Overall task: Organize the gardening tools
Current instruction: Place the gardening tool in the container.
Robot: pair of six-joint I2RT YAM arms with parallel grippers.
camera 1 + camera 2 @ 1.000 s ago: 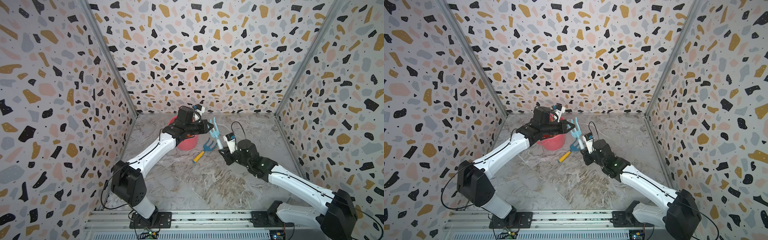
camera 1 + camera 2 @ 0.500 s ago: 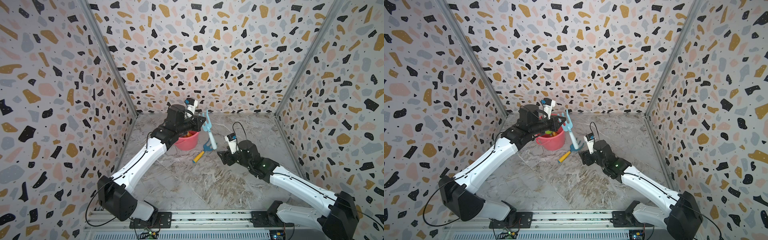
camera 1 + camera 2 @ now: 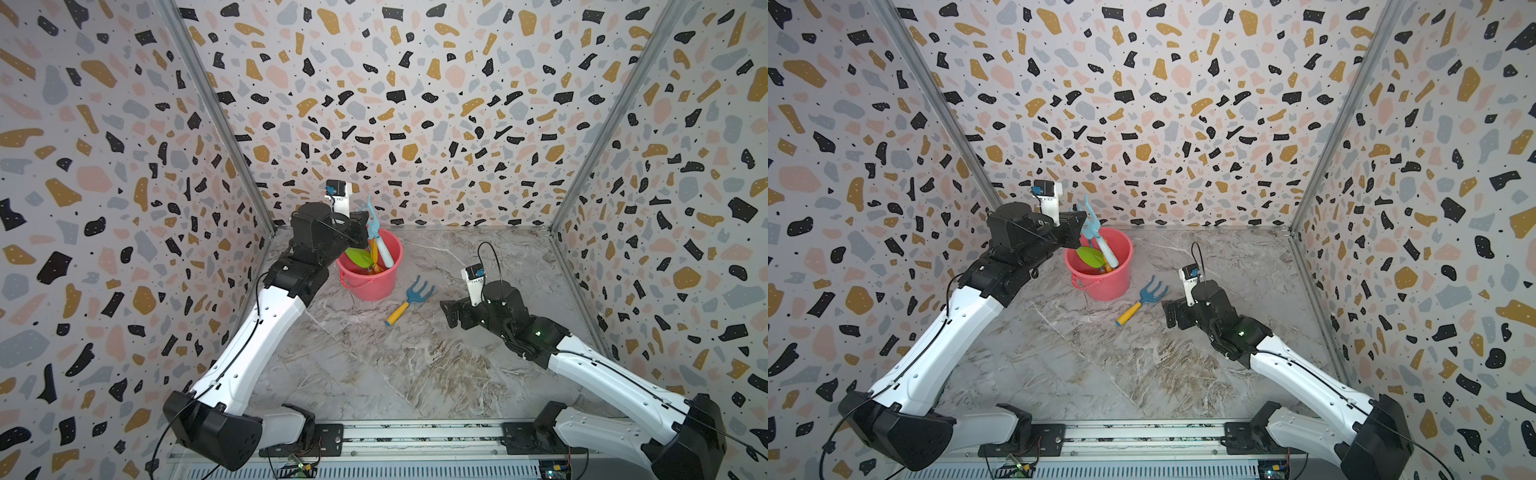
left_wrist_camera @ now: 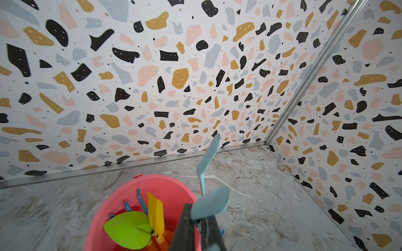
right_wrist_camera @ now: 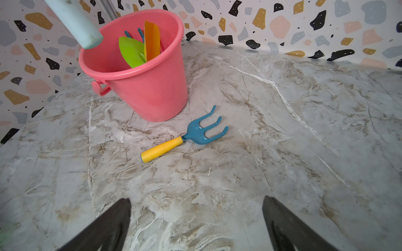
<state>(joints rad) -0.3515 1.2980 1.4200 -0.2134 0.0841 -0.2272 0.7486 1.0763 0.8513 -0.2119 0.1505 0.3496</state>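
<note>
My left gripper (image 3: 362, 232) (image 3: 1079, 232) (image 4: 199, 226) is shut on the head of the light-blue rake (image 3: 371, 222) (image 3: 1090, 224) (image 4: 211, 204). The rake hangs handle-down (image 5: 74, 21) over the mouth of the pink bucket (image 3: 374, 286) (image 3: 1108, 286) (image 4: 121, 195) (image 5: 152, 87). Inside the bucket stand a green spade (image 3: 359, 257) (image 4: 126, 230) (image 5: 130, 51), a yellow shovel (image 4: 155, 213) (image 5: 151, 41) and the tines of a dark-blue rake (image 4: 140, 198). Another dark-blue rake with a yellow handle (image 3: 409, 300) (image 3: 1142, 300) (image 5: 185, 137) lies on the floor beside the bucket. My right gripper (image 3: 451, 313) (image 3: 1171, 313) (image 5: 195, 201) is open and empty, just short of that rake.
Marble-patterned floor (image 3: 395, 365) enclosed by terrazzo-patterned walls on three sides. The bucket stands near the back left corner. A metal rail (image 3: 415, 434) with both arm bases runs along the front edge.
My right gripper opened wide, let go of the light-blue rake's handle and drew back. My left arm swung the rake left and back until it hung over the bucket.
</note>
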